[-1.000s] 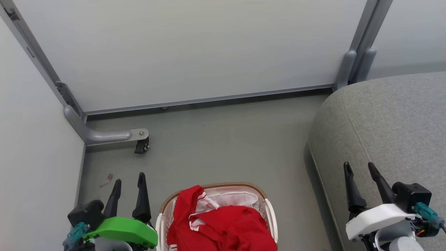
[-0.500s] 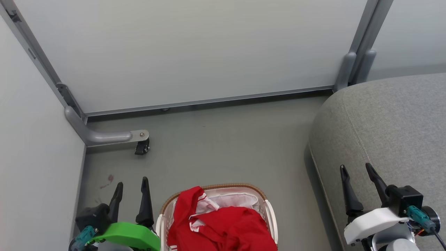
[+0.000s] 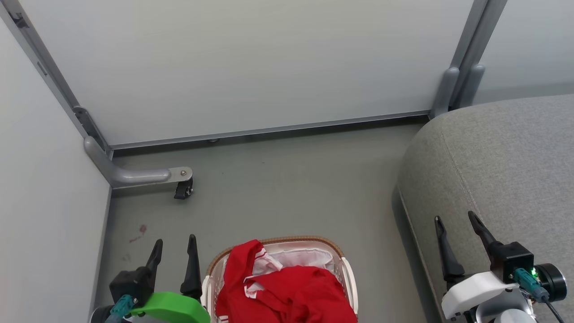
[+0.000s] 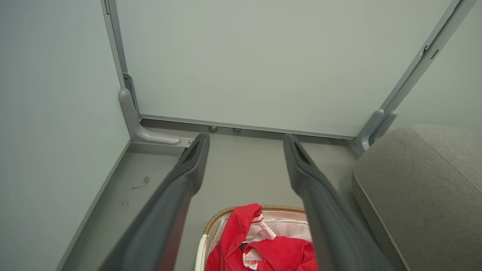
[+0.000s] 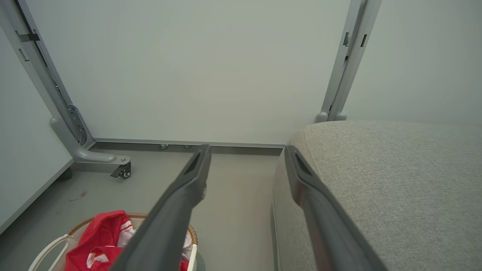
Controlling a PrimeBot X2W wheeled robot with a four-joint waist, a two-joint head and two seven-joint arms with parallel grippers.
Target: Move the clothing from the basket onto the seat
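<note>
The clothing (image 3: 287, 291) is bright red soft fabric, crumpled in a heap. One piece has white striped trim along its edge, and this piece hangs a little over the upper left part of the rim. In the left wrist view a small dark mark shows on the red fabric, but it is too small to read. All the clothing lies inside the basket (image 3: 348, 273), at the bottom centre of the head view. The basket is white perforated plastic with a brown woven rim, and a white liner (image 3: 307, 258) shows in its upper part behind the red heap. The basket stands on the grey floor (image 3: 291, 179).

The seat (image 3: 502, 157) is a large grey fabric cushion with a rounded corner and a stitched seam. It takes the right side of the head view, apart from the basket, with a strip of floor between them. No red fabric lies on it.

The left gripper (image 3: 175, 239) is at the lower left of the head view, just beside the left side of the basket. Its two dark fingers stand wide apart, hold nothing and touch nothing; in its wrist view the floor and the basket are seen between them.

The right gripper (image 3: 454, 216) is at the lower right of the head view, in front of the edge of the seat. Its fingers are also spread wide and empty. I cannot tell if it touches the cushion.
</note>
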